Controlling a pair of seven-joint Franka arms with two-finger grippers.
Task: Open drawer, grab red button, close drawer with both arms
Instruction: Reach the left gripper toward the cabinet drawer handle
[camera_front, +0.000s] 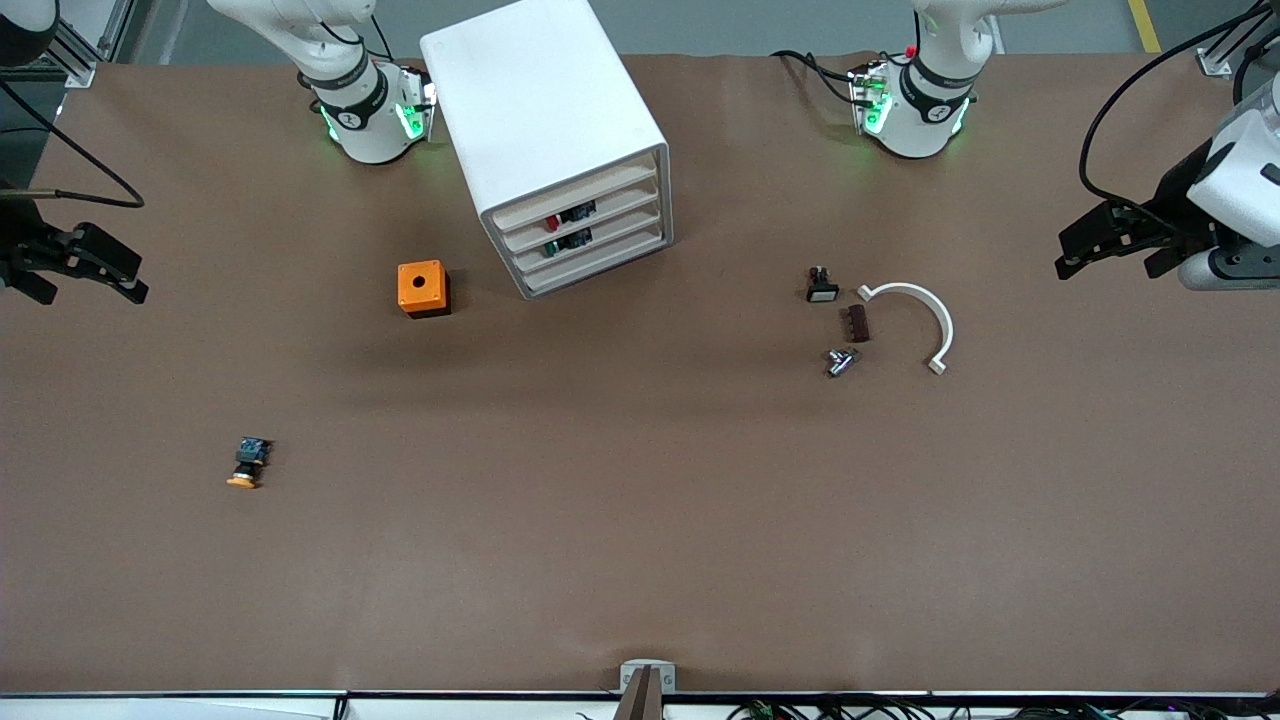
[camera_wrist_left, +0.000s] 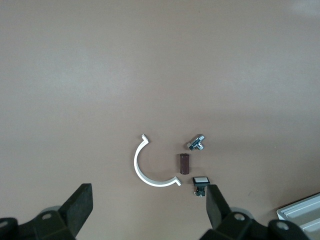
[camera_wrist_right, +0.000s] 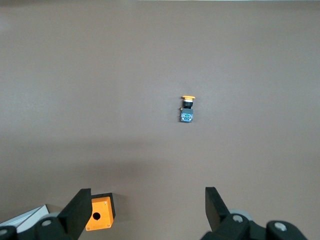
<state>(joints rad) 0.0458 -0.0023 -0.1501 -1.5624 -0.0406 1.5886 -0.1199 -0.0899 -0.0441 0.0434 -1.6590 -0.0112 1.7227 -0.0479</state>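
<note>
The white cabinet (camera_front: 545, 120) stands near the robots' bases, between the two arms, with all four drawers shut. The second-highest drawer (camera_front: 610, 205) shows the red-capped button (camera_front: 552, 222) through its cream front. The drawer below it shows a green-capped button (camera_front: 551, 249). My left gripper (camera_front: 1105, 262) is open and empty at the left arm's end of the table, above the bare table top beside the small parts (camera_wrist_left: 147, 207). My right gripper (camera_front: 90, 285) is open and empty at the right arm's end (camera_wrist_right: 147, 210). A corner of the cabinet shows in both wrist views (camera_wrist_left: 300, 215) (camera_wrist_right: 20, 217).
An orange box with a round hole (camera_front: 423, 288) sits beside the cabinet. An orange-capped button (camera_front: 248, 463) lies nearer the front camera. A white curved clip (camera_front: 925, 315), a brown block (camera_front: 857, 322), a metal fitting (camera_front: 840, 361) and a white-capped switch (camera_front: 821, 286) lie toward the left arm's end.
</note>
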